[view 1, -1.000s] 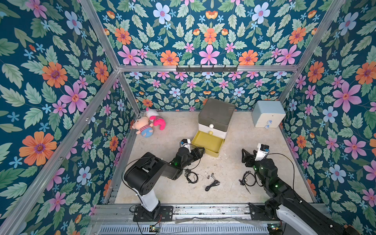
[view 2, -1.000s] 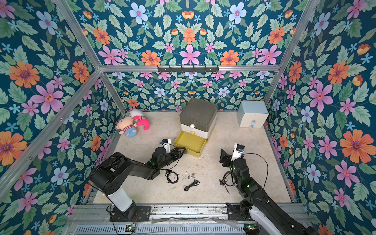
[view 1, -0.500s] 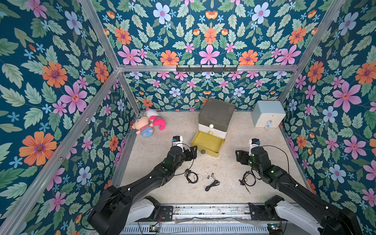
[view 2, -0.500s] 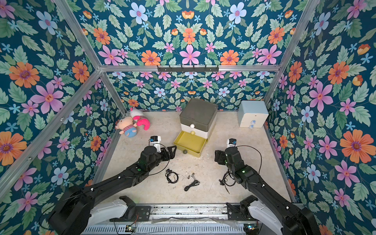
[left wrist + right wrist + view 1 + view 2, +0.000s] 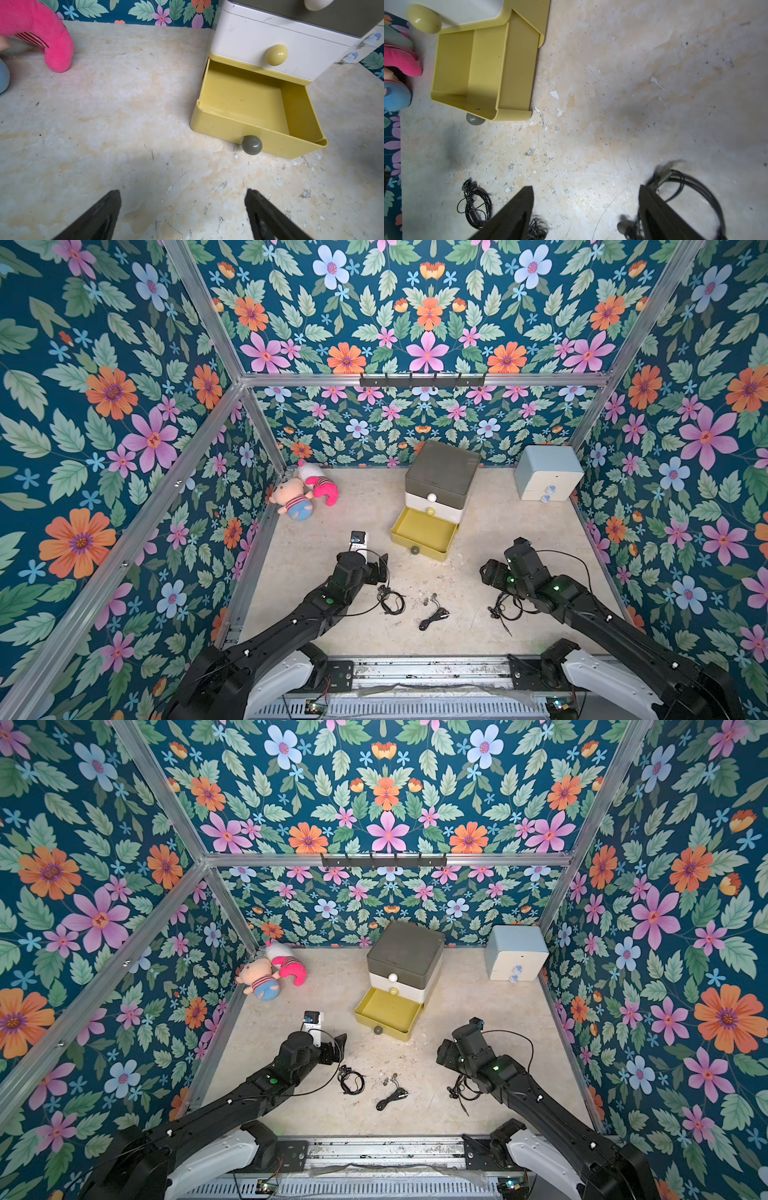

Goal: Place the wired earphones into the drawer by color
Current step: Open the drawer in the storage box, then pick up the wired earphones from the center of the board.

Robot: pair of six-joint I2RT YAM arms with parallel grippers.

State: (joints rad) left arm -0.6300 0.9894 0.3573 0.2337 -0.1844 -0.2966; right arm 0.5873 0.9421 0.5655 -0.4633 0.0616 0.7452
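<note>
Left arm [image 5: 328,600] and right arm [image 5: 559,593] reach forward, jaws wide.

The drawer [image 5: 440,472] is grey on top, white in the middle, yellow below. The earphones [image 5: 432,617] are black. The walls [image 5: 104,406] are blue with flowers.

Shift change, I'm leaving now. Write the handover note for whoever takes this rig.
Left gripper: open, empty, near the yellow drawer.
Right gripper: open, over the right bundle.
Done: yellow drawer pulled out, nothing in it. Grey drawer and white drawer shut.
On the table: black earphones, also a left bundle and a middle bundle. No red or white ones in view.
Left: put away all three.
</note>
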